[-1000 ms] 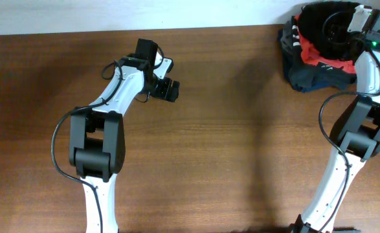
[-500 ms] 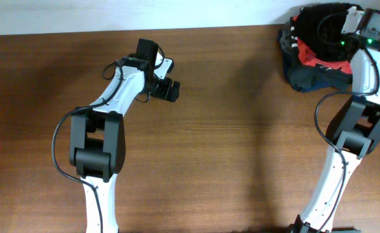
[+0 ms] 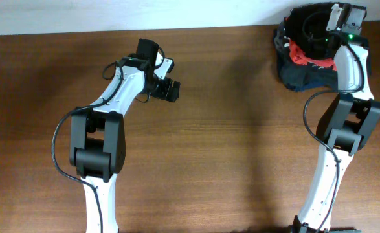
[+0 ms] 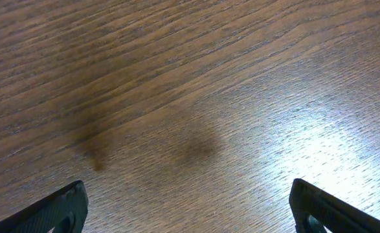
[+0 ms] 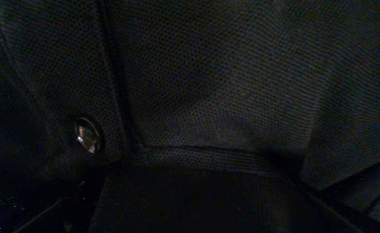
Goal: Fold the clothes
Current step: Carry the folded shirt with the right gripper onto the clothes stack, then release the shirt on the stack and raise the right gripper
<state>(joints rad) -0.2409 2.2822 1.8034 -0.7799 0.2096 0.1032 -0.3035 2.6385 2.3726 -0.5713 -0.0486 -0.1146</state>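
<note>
right hand (image 3: 319,27) on black clothes (image 5: 241,84), left hand (image 4: 190,210) spread above table (image 4: 177,77)

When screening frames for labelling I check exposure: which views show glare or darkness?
Left wrist: glare on the table at right, soft shadow left of centre. Right wrist: very dark, filled by the black clothes, one small metal stud glinting. Overhead: sharp, no glare.

no text can be read. the red shirt (image 3: 301,53) carries white marks, too small in the overhead view to make out. up close, the black fabric (image 5: 241,97) shows only weave, seams and a small metal stud (image 5: 86,134).
</note>
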